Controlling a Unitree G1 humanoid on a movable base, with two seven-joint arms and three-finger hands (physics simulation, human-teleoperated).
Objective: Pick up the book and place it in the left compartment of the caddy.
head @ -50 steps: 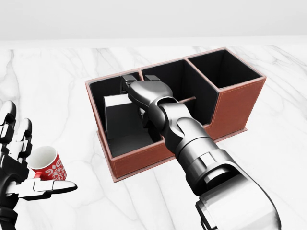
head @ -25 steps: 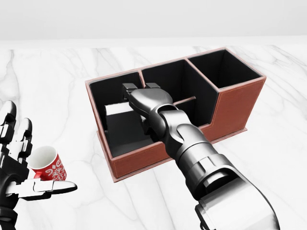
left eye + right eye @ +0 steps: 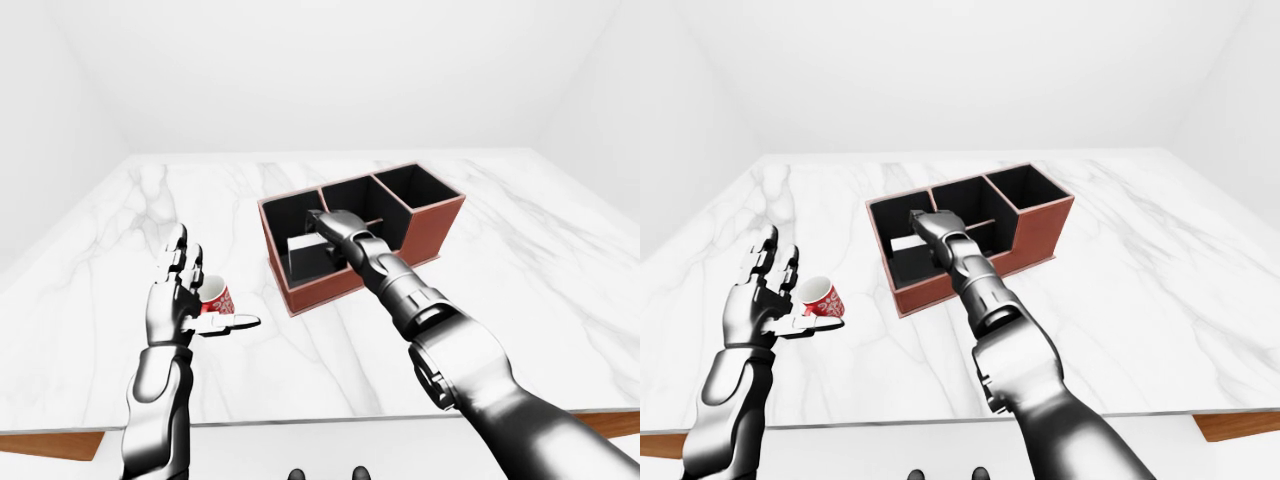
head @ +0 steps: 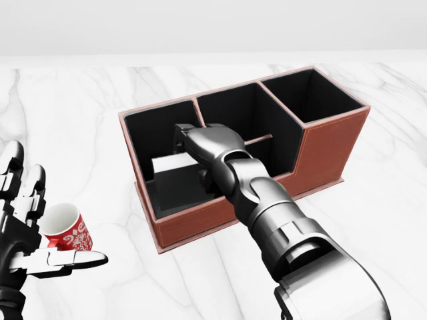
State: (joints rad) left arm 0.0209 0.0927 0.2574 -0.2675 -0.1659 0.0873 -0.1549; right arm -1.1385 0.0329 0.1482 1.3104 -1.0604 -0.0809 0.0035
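Observation:
The brown caddy point(image 4: 200, 223) with black lining stands in the middle of the head view on the marble table. The book point(image 4: 175, 181), dark-covered with a white page edge, lies tilted low inside the caddy's left compartment point(image 4: 150, 127). My right hand point(image 4: 192, 143) reaches into that compartment from the lower right and sits over the book's right edge, closed on it; the back of the hand hides most of its fingers. My left hand point(image 4: 27, 220) is open with fingers spread at the lower left, far from the caddy.
A red-and-white patterned cup point(image 4: 67, 230) sits by my left hand's thumb. The caddy's middle point(image 4: 230, 110) and right point(image 4: 310, 93) compartments hold nothing visible. The white marble table point(image 4: 380, 220) stretches to all sides; its near edge shows in the left-eye view point(image 3: 300, 425).
My right hand has sunk lower into the left compartment, and the book has gone down deeper with it, its tilt about the same. The left hand and the cup have stayed still.

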